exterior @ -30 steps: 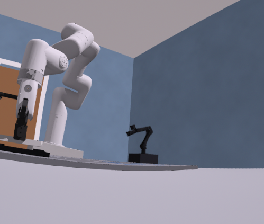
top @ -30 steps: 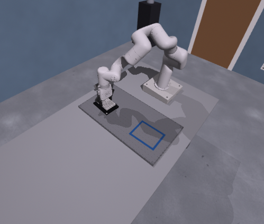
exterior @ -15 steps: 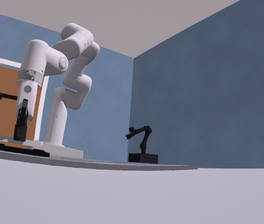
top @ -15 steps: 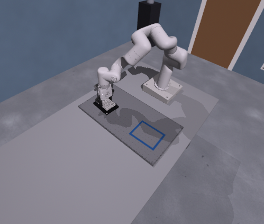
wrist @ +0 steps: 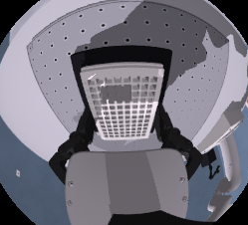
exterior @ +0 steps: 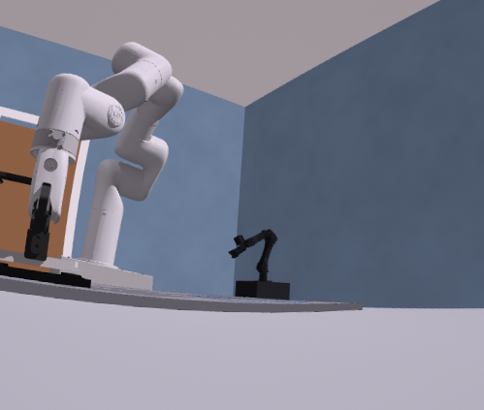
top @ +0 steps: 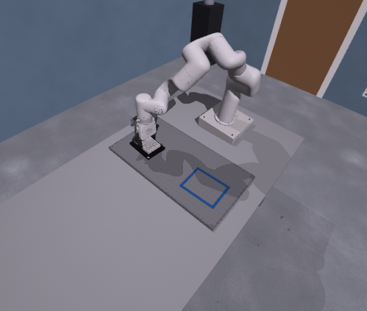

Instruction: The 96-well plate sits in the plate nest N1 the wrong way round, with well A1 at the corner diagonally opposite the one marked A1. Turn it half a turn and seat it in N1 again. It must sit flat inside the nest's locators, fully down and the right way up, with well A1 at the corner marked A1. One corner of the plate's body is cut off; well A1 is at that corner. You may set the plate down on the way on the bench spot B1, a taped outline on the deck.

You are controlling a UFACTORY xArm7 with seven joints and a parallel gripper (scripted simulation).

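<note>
The white 96-well plate (top: 151, 145) is over the black plate nest N1 (top: 147, 151) at the left end of the perforated deck. My gripper (top: 145, 140) points straight down and is shut on the plate across its narrow width. In the wrist view the plate (wrist: 124, 104) fills the space between my two black fingers, with the black nest (wrist: 122, 58) showing around its far edge. In the low side view the plate (exterior: 14, 257) appears to sit slightly above the nest (exterior: 31, 273). I cannot make out the cut corner or the A1 mark.
The blue taped outline B1 (top: 204, 187) lies on the dark deck to the right of the nest. The arm's white base (top: 226, 123) stands behind the deck. A black pedestal with a second small arm (exterior: 260, 268) stands far off by the wall.
</note>
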